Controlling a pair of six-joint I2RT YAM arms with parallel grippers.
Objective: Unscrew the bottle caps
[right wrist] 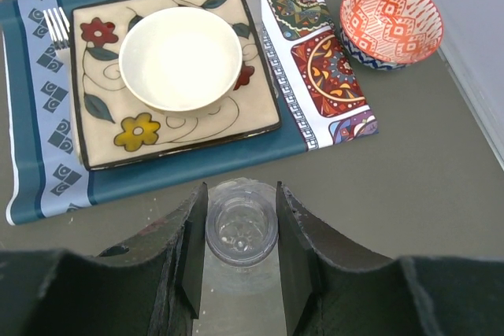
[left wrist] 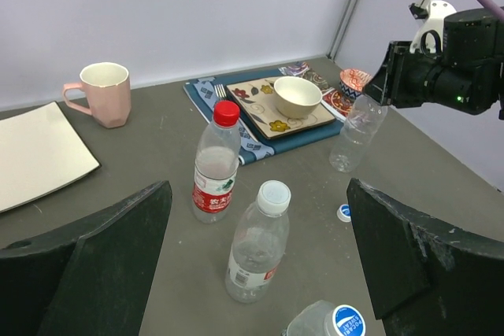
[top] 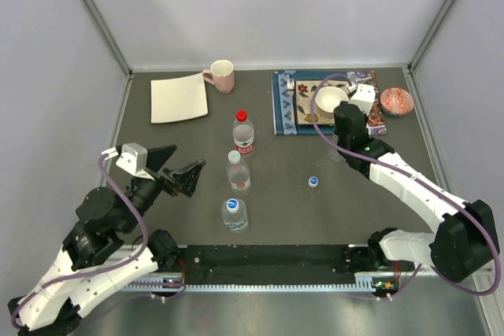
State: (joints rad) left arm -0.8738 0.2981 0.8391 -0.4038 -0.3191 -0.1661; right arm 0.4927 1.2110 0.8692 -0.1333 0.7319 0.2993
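Observation:
Three capped bottles stand in a row mid-table: one with a red cap [top: 242, 115] and red-and-white label [left wrist: 214, 164], one with a whitish cap [top: 234, 157] [left wrist: 273, 197], and nearest, one with a blue-and-white cap [top: 232, 204] [left wrist: 348, 321]. A loose blue cap [top: 313, 181] [left wrist: 344, 212] lies on the table. My right gripper [top: 340, 135] [right wrist: 242, 218] is shut on the open neck of a fourth, uncapped bottle [right wrist: 242, 226] [left wrist: 358, 131], which tilts with its base near the table. My left gripper [top: 178, 166] [left wrist: 258, 194] is open and empty, left of the row.
A pink mug [top: 223, 76] and a white square plate [top: 179, 97] sit at the back left. A blue placemat [top: 282, 108] with a flowered plate, a cream bowl [right wrist: 179, 57] and a fork lies at the back right. A red patterned bowl [top: 396, 102] sits beside it.

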